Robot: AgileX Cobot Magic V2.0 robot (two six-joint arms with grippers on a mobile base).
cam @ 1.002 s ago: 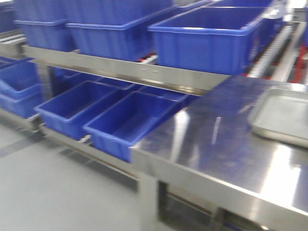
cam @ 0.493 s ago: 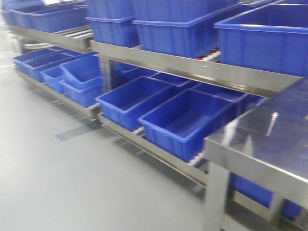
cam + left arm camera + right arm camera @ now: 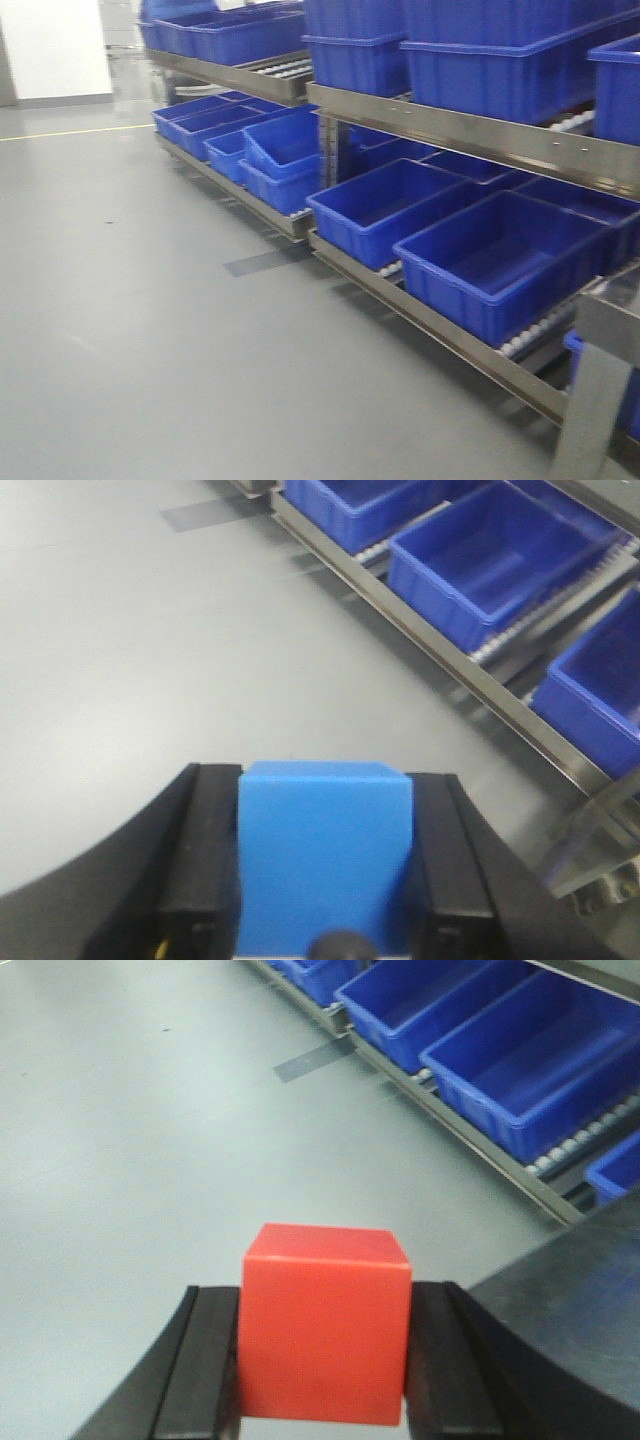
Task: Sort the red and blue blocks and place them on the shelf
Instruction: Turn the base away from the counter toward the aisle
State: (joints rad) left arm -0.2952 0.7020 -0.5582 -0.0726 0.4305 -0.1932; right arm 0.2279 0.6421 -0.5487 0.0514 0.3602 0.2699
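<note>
The left gripper (image 3: 325,778) pinches a matte mid-blue cube (image 3: 325,870) between its black fingers. The right gripper (image 3: 325,1300) likewise clamps a bright red cube (image 3: 325,1335), and each block fills the gap between the pads. Both cubes hang above the smooth grey floor (image 3: 150,300), well apart from the brushed-steel storage rack (image 3: 470,135), whose roller tracks carry big blue plastic bins (image 3: 500,260).

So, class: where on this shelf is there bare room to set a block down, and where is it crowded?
Free: insides of the two nearest lower-tier bins, behind the front rail. Crowded: the upper tier, its bins edge to edge.
</note>
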